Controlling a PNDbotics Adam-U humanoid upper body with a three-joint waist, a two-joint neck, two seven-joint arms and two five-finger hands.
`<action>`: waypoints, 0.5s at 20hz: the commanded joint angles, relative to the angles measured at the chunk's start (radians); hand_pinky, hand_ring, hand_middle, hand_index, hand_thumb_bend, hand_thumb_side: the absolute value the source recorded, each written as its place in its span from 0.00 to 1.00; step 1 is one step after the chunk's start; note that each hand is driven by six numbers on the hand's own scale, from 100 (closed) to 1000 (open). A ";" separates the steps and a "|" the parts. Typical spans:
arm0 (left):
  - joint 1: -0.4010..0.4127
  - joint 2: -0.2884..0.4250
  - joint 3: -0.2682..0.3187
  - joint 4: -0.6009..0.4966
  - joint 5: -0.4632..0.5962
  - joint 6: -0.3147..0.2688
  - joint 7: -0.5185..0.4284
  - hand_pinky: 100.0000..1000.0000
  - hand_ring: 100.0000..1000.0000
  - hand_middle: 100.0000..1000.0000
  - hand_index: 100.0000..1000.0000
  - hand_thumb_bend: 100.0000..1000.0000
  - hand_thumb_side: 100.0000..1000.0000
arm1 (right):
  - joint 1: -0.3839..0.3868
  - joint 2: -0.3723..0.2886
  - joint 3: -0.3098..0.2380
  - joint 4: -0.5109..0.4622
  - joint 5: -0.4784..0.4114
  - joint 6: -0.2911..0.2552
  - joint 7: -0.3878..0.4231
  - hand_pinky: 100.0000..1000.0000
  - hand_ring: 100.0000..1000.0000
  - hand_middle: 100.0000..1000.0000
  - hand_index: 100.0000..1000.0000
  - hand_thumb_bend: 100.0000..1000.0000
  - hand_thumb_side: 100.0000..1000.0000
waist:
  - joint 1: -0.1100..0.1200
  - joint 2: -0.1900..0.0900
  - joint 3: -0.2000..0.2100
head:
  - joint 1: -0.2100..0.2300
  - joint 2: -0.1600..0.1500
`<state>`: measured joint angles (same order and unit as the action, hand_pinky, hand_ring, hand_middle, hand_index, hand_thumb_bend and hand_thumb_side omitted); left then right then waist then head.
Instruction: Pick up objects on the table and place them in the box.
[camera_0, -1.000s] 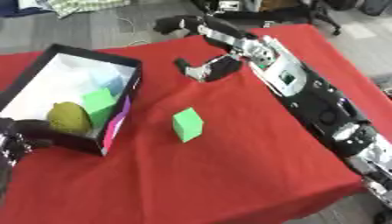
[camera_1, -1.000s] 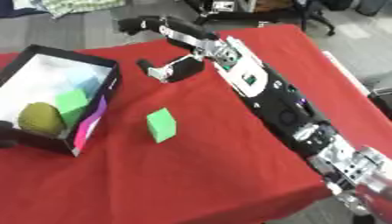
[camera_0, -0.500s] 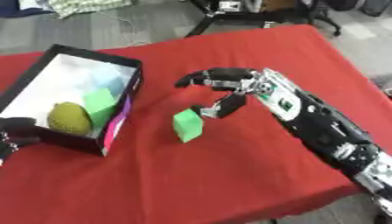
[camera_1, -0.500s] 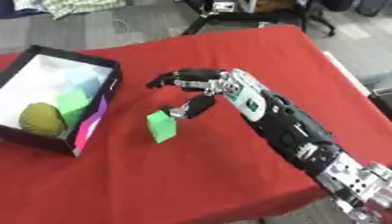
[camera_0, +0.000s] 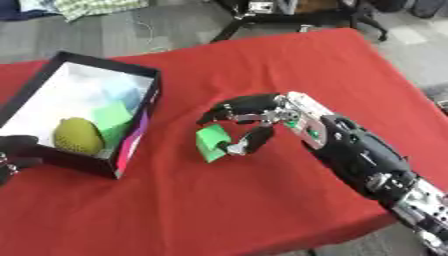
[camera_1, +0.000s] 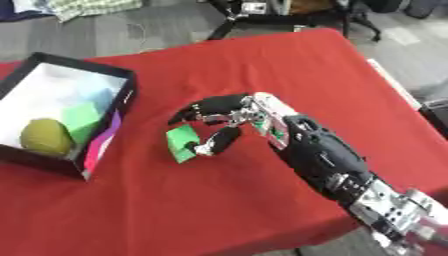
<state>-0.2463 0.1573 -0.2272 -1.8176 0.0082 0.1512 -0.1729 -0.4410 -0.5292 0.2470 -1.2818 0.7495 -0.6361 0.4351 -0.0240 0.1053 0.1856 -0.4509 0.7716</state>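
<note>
One hand works: the right hand (camera_0: 278, 119) reaches in from the lower right, fingers (camera_0: 229, 106) open above a green block (camera_0: 211, 142) and thumb against its right side, so it touches the block on the red tablecloth (camera_0: 289, 65), just right of the box (camera_0: 149, 105); block looks tilted. Box holds 3 things: 1 green cube (camera_0: 112, 118), 1 light blue cube and 1 yellow-green round fruit (camera_0: 78, 136). Left hand (camera_0: 16, 152) shows at the left edge by the box's near corner; can't tell its fingers. Nothing lies btwn block and box.
</note>
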 joint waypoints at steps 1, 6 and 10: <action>-0.006 0.010 0.006 -0.013 -0.003 -0.001 -0.001 0.72 0.82 0.64 0.67 0.00 0.89 | -0.011 -0.011 -0.011 0.004 0.033 0.006 -0.064 1.00 0.79 0.47 0.96 0.00 0.15 | 0.012 -0.013 -0.001 | -0.003 -0.002; -0.006 0.009 0.007 -0.013 -0.003 -0.001 0.000 0.72 0.82 0.64 0.67 0.00 0.89 | -0.009 -0.013 -0.026 -0.013 0.007 0.035 -0.184 0.96 0.68 0.27 0.90 0.00 0.12 | 0.012 -0.013 -0.002 | 0.000 -0.002; -0.003 0.010 0.006 -0.012 -0.003 -0.001 -0.001 0.72 0.82 0.64 0.67 0.00 0.89 | -0.022 -0.019 -0.053 -0.037 -0.087 0.067 -0.208 0.97 0.66 0.24 0.89 0.00 0.11 | 0.011 -0.014 -0.005 | 0.001 -0.002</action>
<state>-0.2446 0.1573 -0.2269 -1.8176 0.0082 0.1513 -0.1731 -0.4441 -0.5227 0.2138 -1.2919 0.6917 -0.5792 0.2379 -0.0240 0.1053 0.1812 -0.4505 0.7716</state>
